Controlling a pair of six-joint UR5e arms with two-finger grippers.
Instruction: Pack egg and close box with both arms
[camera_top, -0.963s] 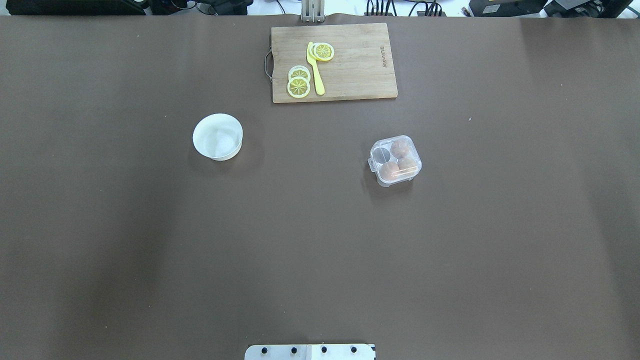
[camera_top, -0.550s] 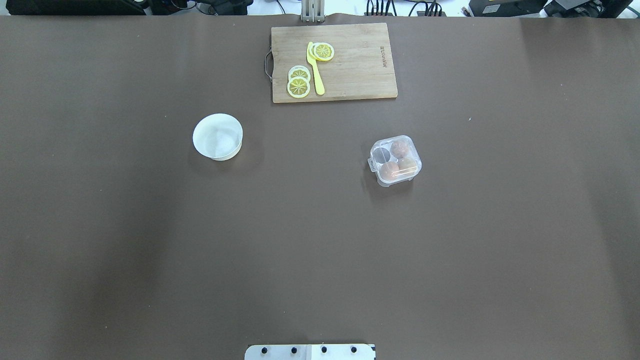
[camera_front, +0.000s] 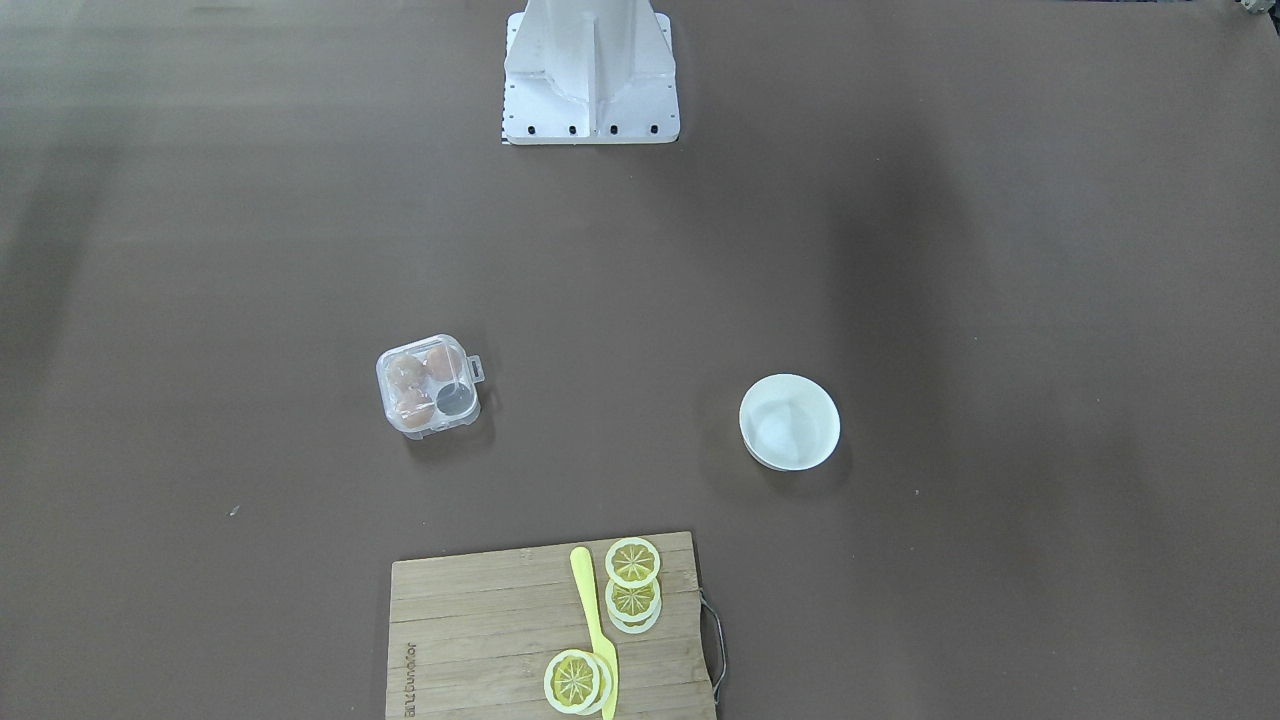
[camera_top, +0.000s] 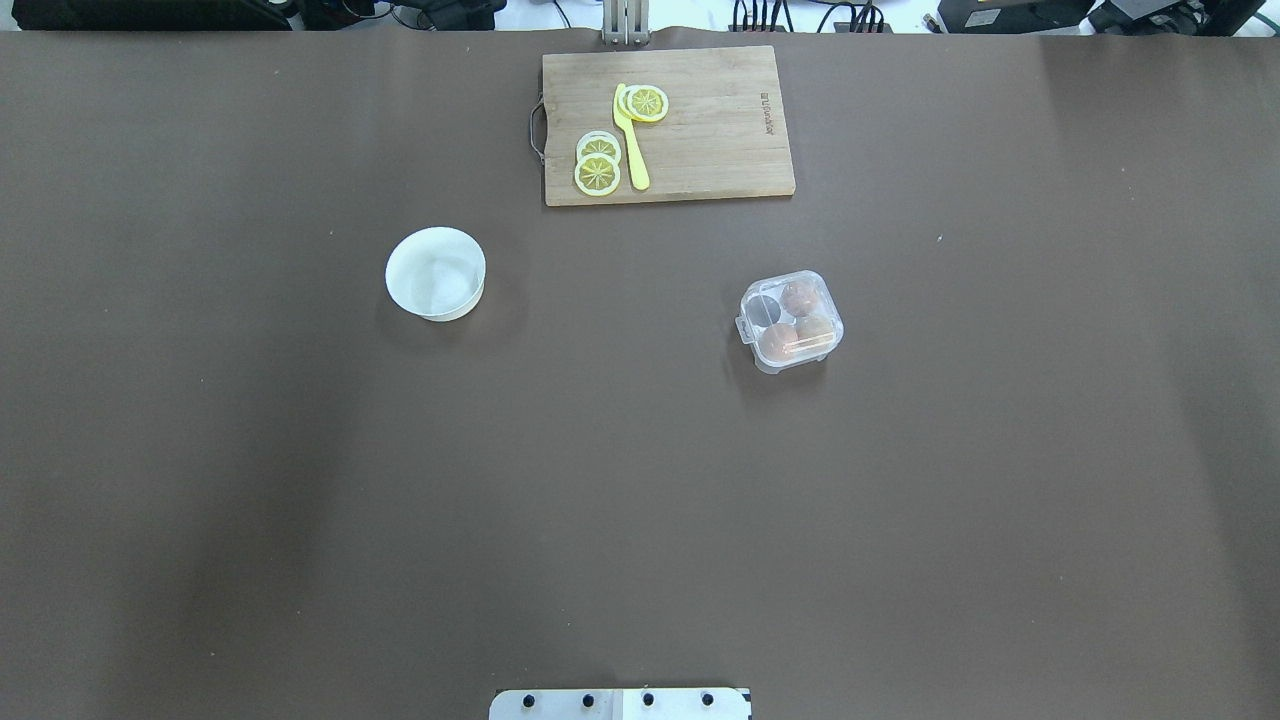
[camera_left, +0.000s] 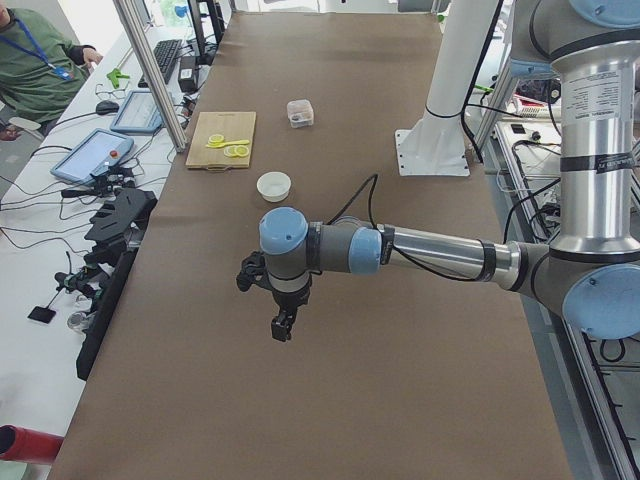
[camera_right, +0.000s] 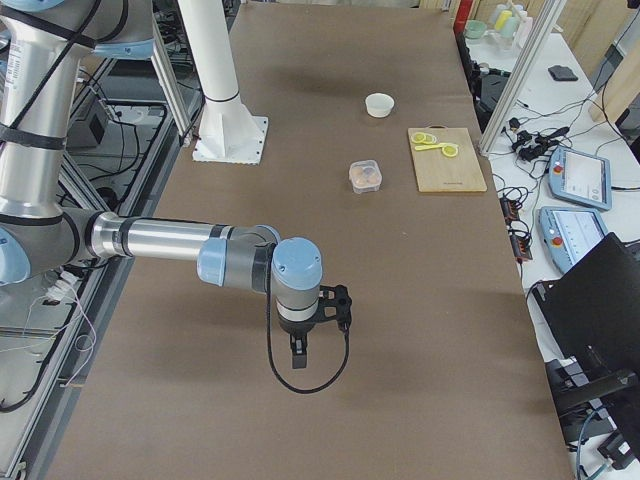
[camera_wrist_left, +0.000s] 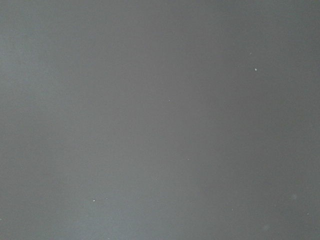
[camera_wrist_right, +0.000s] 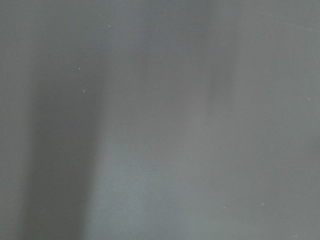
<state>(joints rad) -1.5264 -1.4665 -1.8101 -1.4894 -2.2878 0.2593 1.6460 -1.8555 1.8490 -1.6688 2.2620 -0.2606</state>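
The clear box (camera_top: 790, 321) sits right of the table's middle with its lid down; it also shows in the front view (camera_front: 428, 386). Three light-brown eggs lie inside: one at the back (camera_top: 798, 296), one at the right (camera_top: 814, 328) and one at the front (camera_top: 778, 342). One cell (camera_top: 765, 309) is empty. I cannot tell which is the task's egg. My left gripper (camera_left: 283, 328) and right gripper (camera_right: 299, 355) show only in the side views, far from the box, pointing down above the table. I cannot tell whether they are open or shut. Both wrist views show only bare table.
A white bowl (camera_top: 436, 273) stands left of the middle and looks empty. A wooden cutting board (camera_top: 700, 150) at the far edge holds lemon slices (camera_top: 597, 172) and a yellow knife (camera_top: 631, 150). The white pedestal (camera_front: 590, 70) stands at the near edge. A person (camera_left: 30, 70) sits beyond the table.
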